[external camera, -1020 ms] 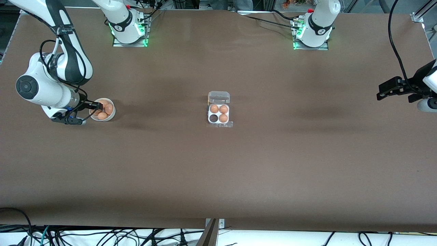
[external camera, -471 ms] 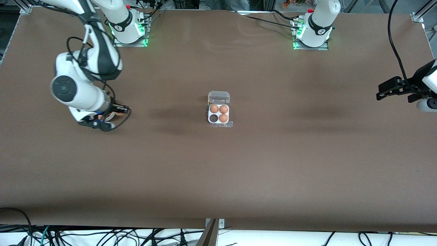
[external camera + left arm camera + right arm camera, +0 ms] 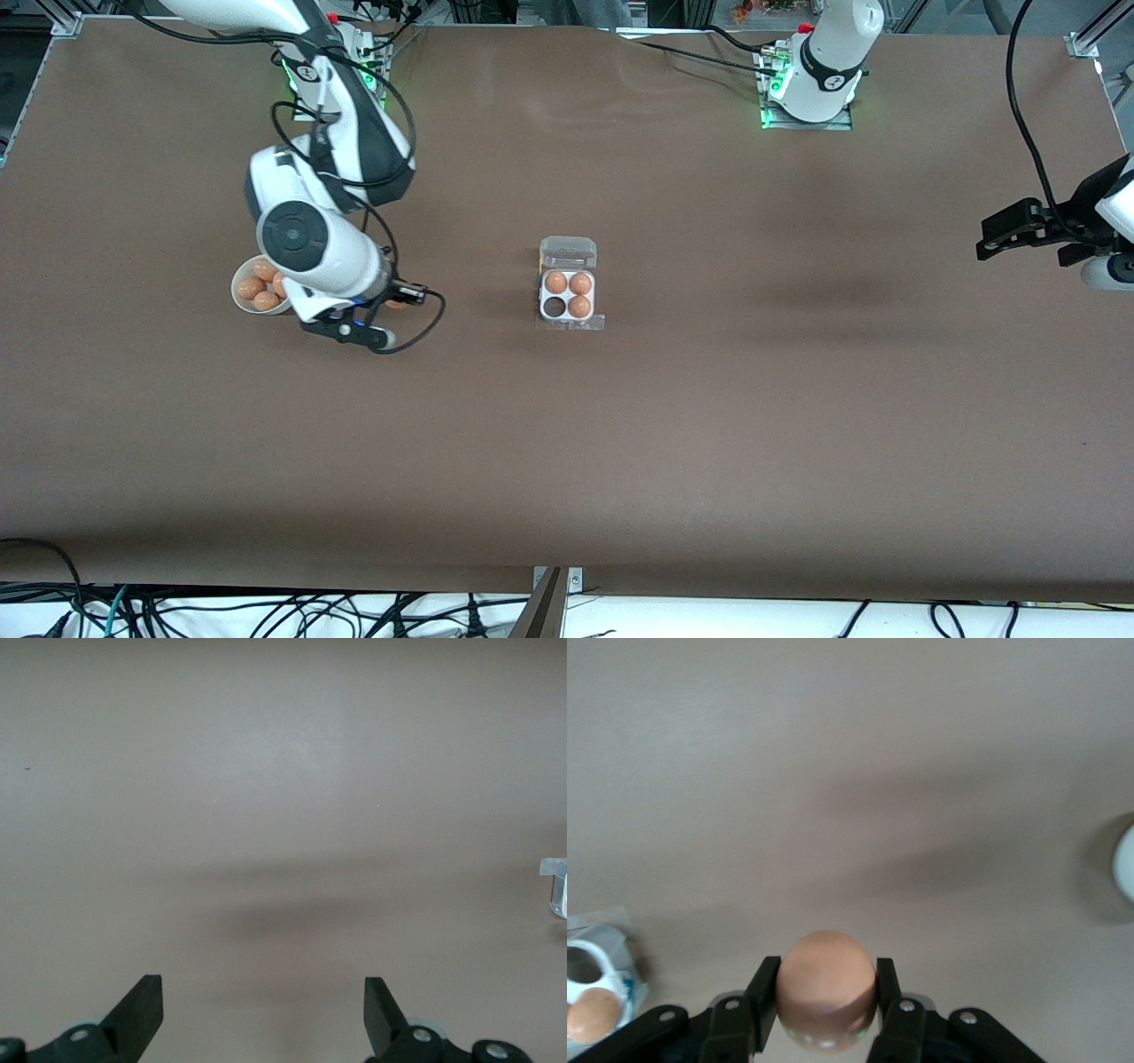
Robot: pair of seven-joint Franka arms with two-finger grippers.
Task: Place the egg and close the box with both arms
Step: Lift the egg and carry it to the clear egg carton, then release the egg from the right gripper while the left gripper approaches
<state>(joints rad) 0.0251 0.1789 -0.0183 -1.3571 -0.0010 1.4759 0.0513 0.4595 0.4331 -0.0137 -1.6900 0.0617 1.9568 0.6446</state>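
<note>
Now three eggs (image 3: 568,290) in the box (image 3: 568,312) — one cell bare.

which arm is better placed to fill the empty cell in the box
Right. Its tool is shut on an egg over the table between bowl and box. The left tool waits open at the table's end.

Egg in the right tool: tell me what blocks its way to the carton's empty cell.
Nothing visible: bare table lies between the egg in the right tool and the open carton, whose empty cell is uncovered.
</note>
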